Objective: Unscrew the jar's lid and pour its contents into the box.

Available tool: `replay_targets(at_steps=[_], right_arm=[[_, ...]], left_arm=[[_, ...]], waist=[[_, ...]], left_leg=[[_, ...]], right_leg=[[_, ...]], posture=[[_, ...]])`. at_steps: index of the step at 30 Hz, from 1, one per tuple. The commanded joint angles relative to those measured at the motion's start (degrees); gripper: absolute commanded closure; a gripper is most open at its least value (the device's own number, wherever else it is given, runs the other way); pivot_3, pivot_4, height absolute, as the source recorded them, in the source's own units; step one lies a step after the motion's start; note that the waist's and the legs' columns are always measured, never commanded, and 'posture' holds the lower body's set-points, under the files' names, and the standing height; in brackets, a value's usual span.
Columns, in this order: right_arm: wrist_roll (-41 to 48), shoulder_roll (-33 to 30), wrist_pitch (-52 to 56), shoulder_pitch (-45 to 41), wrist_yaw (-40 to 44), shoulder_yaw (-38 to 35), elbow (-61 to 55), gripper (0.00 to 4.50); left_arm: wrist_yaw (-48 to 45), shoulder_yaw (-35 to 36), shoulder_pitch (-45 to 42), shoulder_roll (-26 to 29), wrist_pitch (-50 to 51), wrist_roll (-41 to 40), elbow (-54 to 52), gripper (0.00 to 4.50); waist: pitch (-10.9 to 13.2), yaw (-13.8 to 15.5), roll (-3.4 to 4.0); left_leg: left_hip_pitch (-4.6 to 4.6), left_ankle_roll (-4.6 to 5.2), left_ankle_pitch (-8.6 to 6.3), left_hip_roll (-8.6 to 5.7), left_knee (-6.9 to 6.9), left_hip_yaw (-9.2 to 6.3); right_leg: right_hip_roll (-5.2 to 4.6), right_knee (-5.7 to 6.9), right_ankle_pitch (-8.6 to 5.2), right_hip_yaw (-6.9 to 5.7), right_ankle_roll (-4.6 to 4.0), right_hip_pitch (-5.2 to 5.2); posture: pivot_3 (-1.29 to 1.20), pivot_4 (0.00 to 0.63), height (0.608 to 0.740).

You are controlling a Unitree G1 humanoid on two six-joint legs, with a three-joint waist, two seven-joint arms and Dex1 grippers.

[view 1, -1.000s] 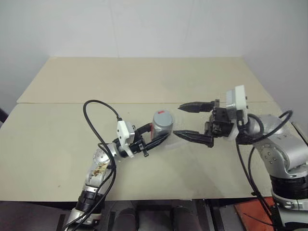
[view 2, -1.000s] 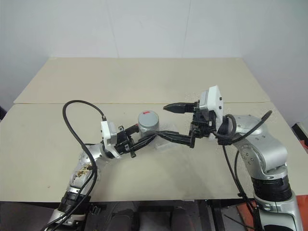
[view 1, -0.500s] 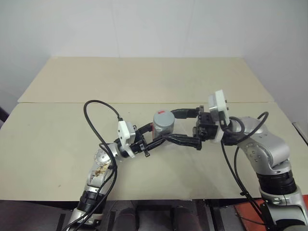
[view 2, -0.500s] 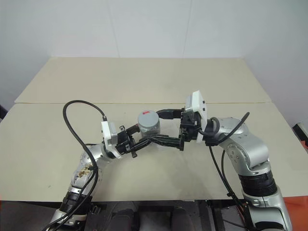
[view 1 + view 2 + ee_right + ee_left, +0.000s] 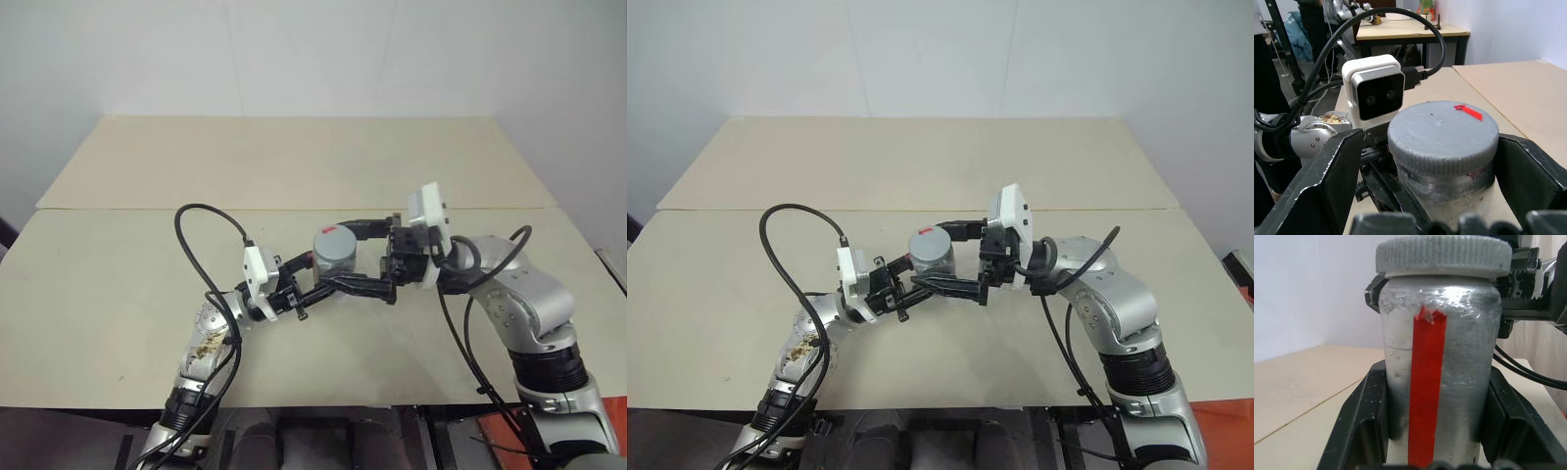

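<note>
Jar [image 5: 333, 257] held upright above the table [image 5: 294, 166], over its middle and toward the near edge, clamped around the body by the left gripper [image 5: 328, 277], jaws closed on the silvery wall with the red label stripe [image 5: 1426, 387] facing the left wrist camera. Lid [image 5: 1444, 132] still seated on top, grey and ribbed at the rim, a small red mark [image 5: 1468, 112] on its flat face. Right gripper [image 5: 355, 257] level with the lid, jaws spread wide, one finger on each side of the cap, the back one up against its rim and the other clearly apart from it, not yet pinching. Box and contents not made out with any certainty on the tabletop. Step in hand, by judgement: closing on the lid to begin unscrewing. Risks from here: closing off-centre, one finger arriving first and shoving the jar sideways in the left grip; closing too low and catching the jar's shoulder with the lid, so no thread loosened at all; slipping on the ribbed rim if pinched too lightly; spinning the whole jar inside the left jaws if that hold on the smooth wall proves weaker than the thread. Also worth watching: the dangling cables [image 5: 211, 220] near both wrists, liable to snag during a long wrist roll, and a tilt of the jar once the cap comes free, spilling before any box is underneath.
</note>
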Motion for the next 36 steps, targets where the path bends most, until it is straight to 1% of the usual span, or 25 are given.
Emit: replay_targets(at_steps=[1,8,11,36], right_arm=[[-0.02,1.46,-1.62,-2.48,-0.01,0.72,-1.77,0.05],[-1.83,4.19,-1.84,-4.44,-1.96,0.88,-0.43,0.05],[-2.50,4.43,-1.87,-5.04,-2.64,0.53,0.49,0.05],[-1.45,-1.23,-2.31,-0.51,-1.72,-4.93,0.00,0.05]], left_arm=[[-0.08,-1.05,-1.13,-0.57,-1.30,0.79,-0.14,2.50],[0.14,-1.50,-1.15,-0.87,-1.48,1.01,-0.01,2.50],[-0.01,-1.36,-1.01,-0.75,-1.42,0.91,-0.24,2.50],[0.09,-0.01,-0.63,0.15,-0.76,-1.44,-1.29,2.50]], waist=[[0.00,-0.05,0.00],[0.00,-0.03,0.00],[0.00,-0.02,0.00],[0.00,-0.01,0.00]], left_leg=[[0.00,0.00,0.00,0.00,0.00,0.00],[-0.01,0.00,0.00,0.00,0.00,0.00],[0.00,0.00,0.00,0.00,0.00,0.00],[-0.01,0.00,0.00,0.00,0.00,0.00]], right_leg=[[0.00,0.00,0.00,0.00,0.00,0.00],[0.00,0.01,0.00,0.00,0.00,-0.01],[0.00,0.01,0.00,-0.01,0.00,-0.01],[-0.01,0.00,0.00,-0.01,0.00,-0.01]], posture=[[0.00,0.150,0.740],[0.00,0.150,0.740],[0.00,0.150,0.740],[0.00,0.150,0.740]])
